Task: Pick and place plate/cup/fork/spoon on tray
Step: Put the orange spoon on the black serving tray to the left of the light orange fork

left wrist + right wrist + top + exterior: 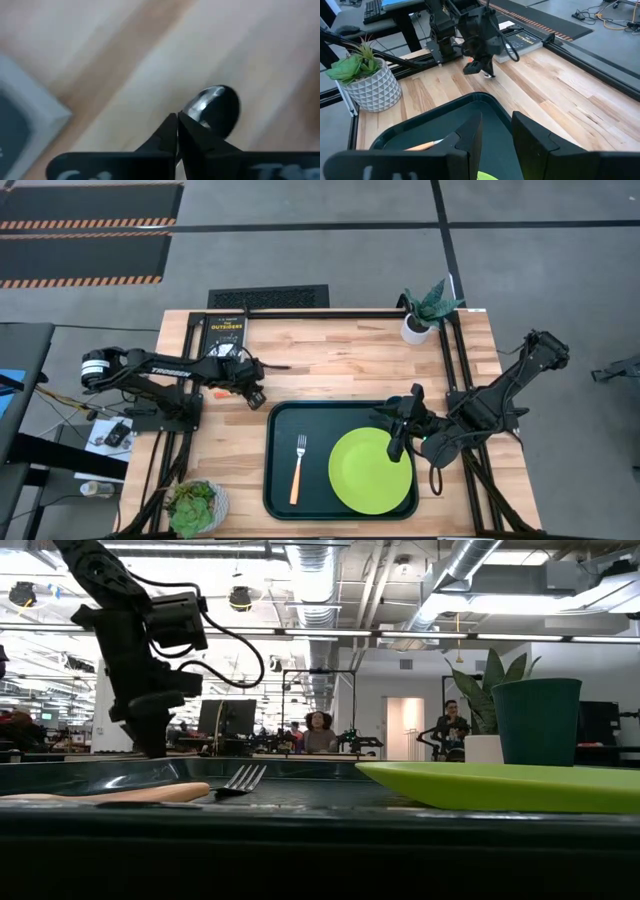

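My left gripper (256,397) is over the bare wood left of the dark green tray (285,490), shut on the spoon, whose red-orange handle (218,394) sticks out toward the table's left. The spoon's silver bowl (215,107) shows past my fingertips. The fork (297,470) lies in the tray's left half. The lime-green plate (365,475) lies in its right half. The teal cup (537,720) stands upright at the plate's far edge. My right gripper (497,130) is open and empty above the plate's far edge. My left gripper pinches the spoon between its two fingers near the neck, between the handle (469,60) and the bowl (490,76). The fingers point down and lie across the spoon. Whether the spoon is clear of the table, I cannot tell.
A black book (224,335) lies at the table's far left. A white pot with a plant (420,320) stands at the far right, and a succulent in a white pot (195,505) at the near left. Bare wood lies between the book and the tray.
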Tool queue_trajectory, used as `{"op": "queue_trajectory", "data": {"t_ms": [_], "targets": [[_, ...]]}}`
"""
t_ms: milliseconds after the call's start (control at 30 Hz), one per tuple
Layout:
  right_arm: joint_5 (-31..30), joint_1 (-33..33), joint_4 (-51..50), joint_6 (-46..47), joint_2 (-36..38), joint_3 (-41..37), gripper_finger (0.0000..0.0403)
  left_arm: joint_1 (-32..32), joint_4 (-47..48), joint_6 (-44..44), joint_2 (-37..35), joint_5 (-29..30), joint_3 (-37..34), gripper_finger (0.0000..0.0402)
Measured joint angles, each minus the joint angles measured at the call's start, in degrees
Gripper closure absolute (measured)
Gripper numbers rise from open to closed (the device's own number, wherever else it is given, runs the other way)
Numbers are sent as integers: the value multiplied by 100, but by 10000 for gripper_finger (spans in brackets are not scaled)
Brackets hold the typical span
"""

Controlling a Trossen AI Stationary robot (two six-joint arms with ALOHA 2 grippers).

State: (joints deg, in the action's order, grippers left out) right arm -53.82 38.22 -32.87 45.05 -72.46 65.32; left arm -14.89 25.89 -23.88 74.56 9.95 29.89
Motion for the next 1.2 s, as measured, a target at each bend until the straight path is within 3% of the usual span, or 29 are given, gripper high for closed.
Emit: {"op": "queue_trajectory", "data": {"t_ms": [200,600,700,833,967,1100,1200], "targets": [[0,0,-12,0,0,0,274,-261,-320,-393,0,274,32,401],[0,0,-17,-8,2,-2,274,-578,-919,-19,-79,637,35,395],[0,0,-21,-46,1,-1,274,-647,-889,439,-243,481,43,364],[-1,-17,-49,-48,0,-2,274,-742,-831,910,-400,208,43,294],[-2,-17,-65,-48,0,-2,274,-890,-786,1170,-275,-348,-15,236],[-2,-17,-112,-48,1,-2,274,-964,-744,1381,-26,-942,-68,220],[-2,-17,-121,-48,0,-2,274,-955,-723,1467,78,-1066,-77,223]]}}
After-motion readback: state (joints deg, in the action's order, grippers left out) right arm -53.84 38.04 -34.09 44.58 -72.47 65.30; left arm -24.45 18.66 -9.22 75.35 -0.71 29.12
